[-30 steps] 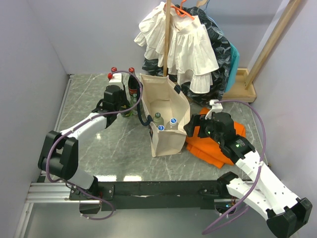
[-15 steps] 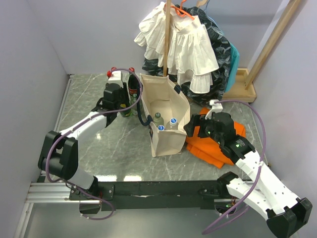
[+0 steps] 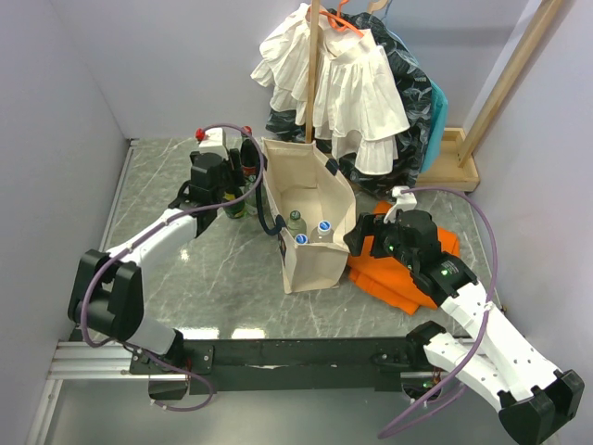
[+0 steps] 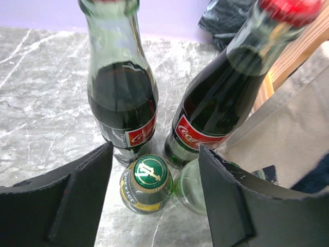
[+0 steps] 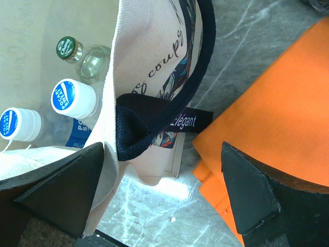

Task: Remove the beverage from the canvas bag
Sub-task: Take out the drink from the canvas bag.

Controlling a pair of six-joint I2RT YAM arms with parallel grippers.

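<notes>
Canvas bag [image 3: 310, 264]: cream, boxy, navy handles, three capped bottles [image 3: 310, 230] inside. Left end effector [image 4: 154, 149] open, empty, beside the bag. Right end effector [image 5: 162, 146] open, astride the bag rim.

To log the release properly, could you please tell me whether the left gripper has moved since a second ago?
Yes. The left gripper has risen slightly beside the canvas bag, which stayed put.
</notes>
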